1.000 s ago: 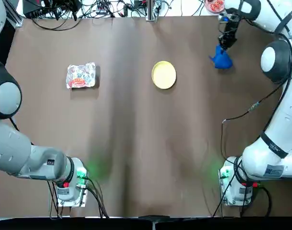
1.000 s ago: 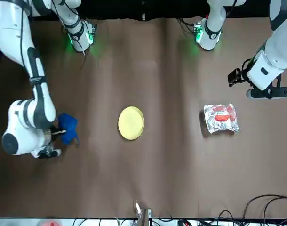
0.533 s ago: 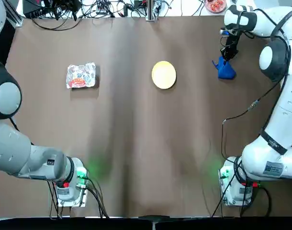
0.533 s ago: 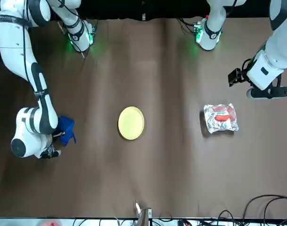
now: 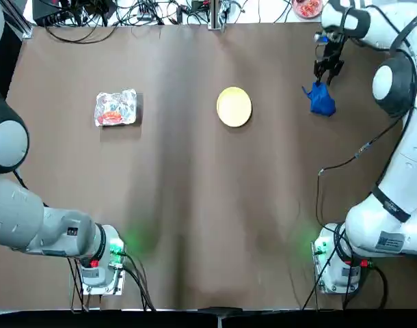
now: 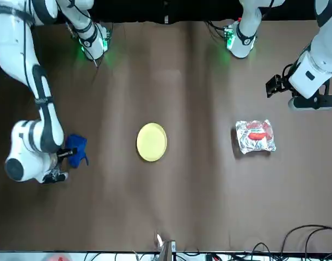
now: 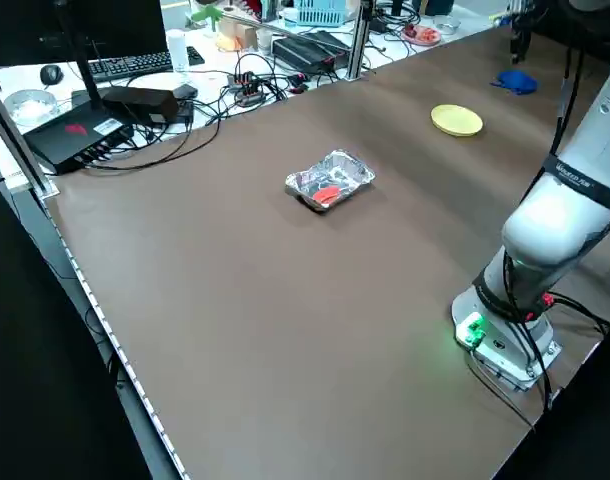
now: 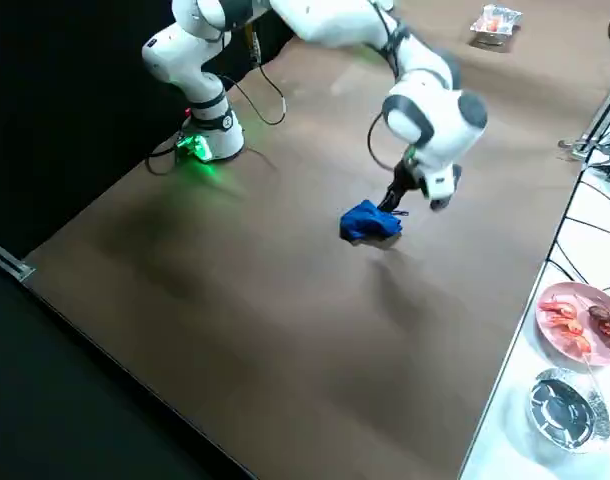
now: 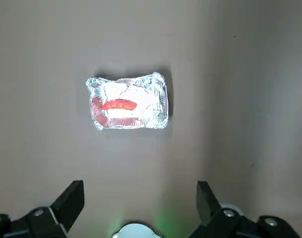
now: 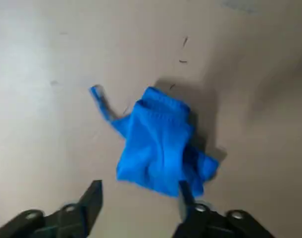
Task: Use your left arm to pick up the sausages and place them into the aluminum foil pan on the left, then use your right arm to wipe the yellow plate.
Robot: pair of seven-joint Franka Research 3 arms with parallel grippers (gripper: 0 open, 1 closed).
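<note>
right gripper (image 10: 138, 208) hovers, fingers apart and empty, over the crumpled blue cloth (image 10: 161, 146), well apart from the round pale-yellow plate (image 5: 234, 107). left gripper (image 9: 136, 203) waits spread above the creased silvery foil pan (image 9: 127, 102) holding the red-orange sausage (image 9: 119, 105). a shallow pinch risks dropping the cloth.
</note>
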